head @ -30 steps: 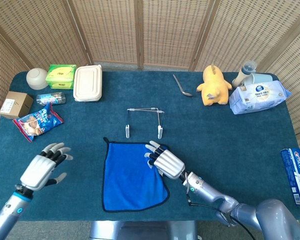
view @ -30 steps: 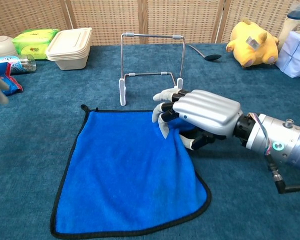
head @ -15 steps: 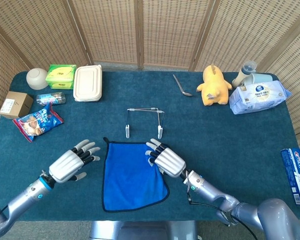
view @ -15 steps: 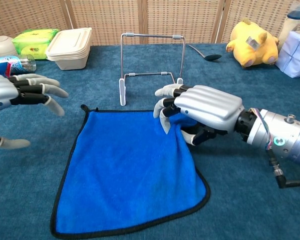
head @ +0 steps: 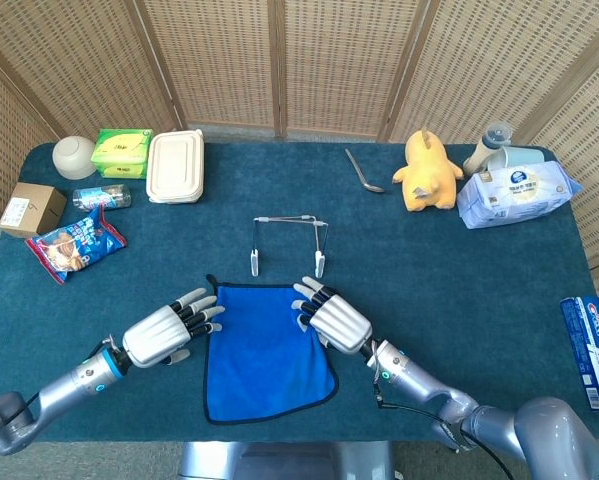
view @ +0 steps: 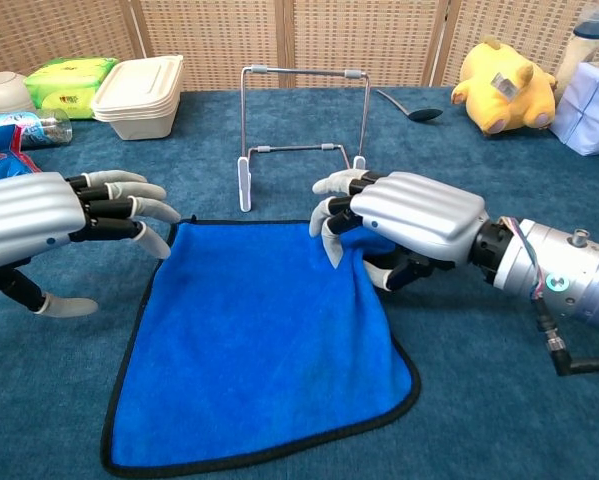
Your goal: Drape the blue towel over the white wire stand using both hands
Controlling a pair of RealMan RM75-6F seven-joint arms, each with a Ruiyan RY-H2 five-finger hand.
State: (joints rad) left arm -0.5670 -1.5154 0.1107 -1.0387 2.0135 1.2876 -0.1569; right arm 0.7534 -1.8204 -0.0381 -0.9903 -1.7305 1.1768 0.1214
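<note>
I am hovering my left hand (view: 29,225), fingers spread and holding nothing, beside the blue towel (head: 267,350) lying flat lengthwise toward the white wire stand (head: 288,243), my right hand (head: 337,319) pinching its far right corner.

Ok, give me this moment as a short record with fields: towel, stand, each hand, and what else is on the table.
towel: blue towel lies flat on the table, near side of the stand
stand: white wire stand upright, bare, just beyond the towel's far edge
right hand: right hand grips the towel's far right corner, cloth bunched under its fingers
left hand: left hand open, fingers spread, beside the far left corner, not yet on the cloth
others: yellow plush toy, spoon, lidded food box
</note>
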